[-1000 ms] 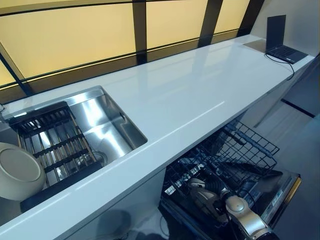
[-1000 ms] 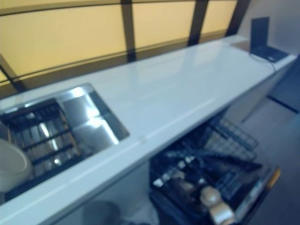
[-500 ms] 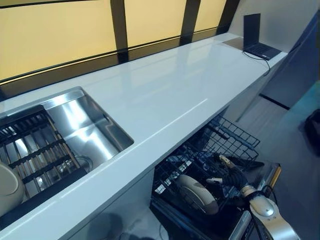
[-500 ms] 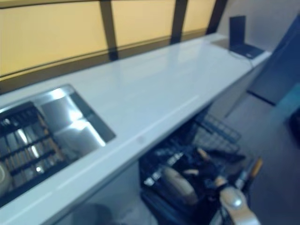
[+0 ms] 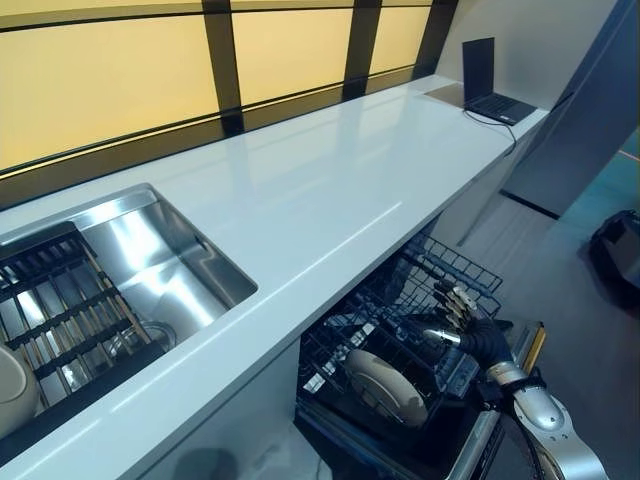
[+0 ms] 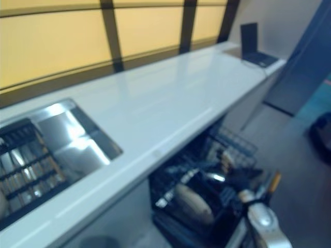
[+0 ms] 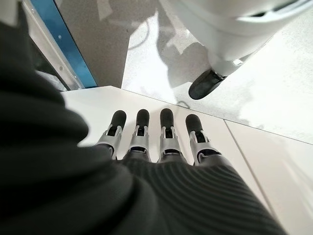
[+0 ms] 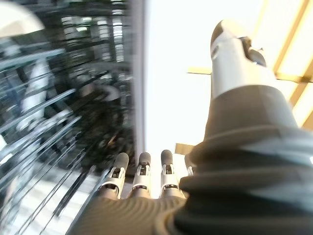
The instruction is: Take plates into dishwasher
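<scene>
A cream plate (image 5: 385, 385) stands on edge in the pulled-out lower rack (image 5: 455, 272) of the dishwasher, below the white counter. My right hand (image 5: 468, 328) hovers over the rack just right of the plate, apart from it, fingers straight and empty; its wrist view shows the same open hand (image 8: 142, 193) facing the wire rack (image 8: 44, 122). At the left edge of the eye view, another cream plate (image 5: 10, 388) leans by the black drying rack (image 5: 70, 320) in the sink. My left hand (image 7: 161, 147) shows only in its wrist view, open over the floor.
The long white counter (image 5: 330, 180) runs to the far right, where an open laptop (image 5: 488, 85) sits with its cable. The steel sink (image 5: 165, 260) lies left. The dishwasher door's edge (image 5: 525, 350) juts out. A black bag (image 5: 618, 255) lies on the floor at right.
The camera has swung to the right. My right hand has risen away from the plate, its fingers still spread. The plate stays standing in the rack.
</scene>
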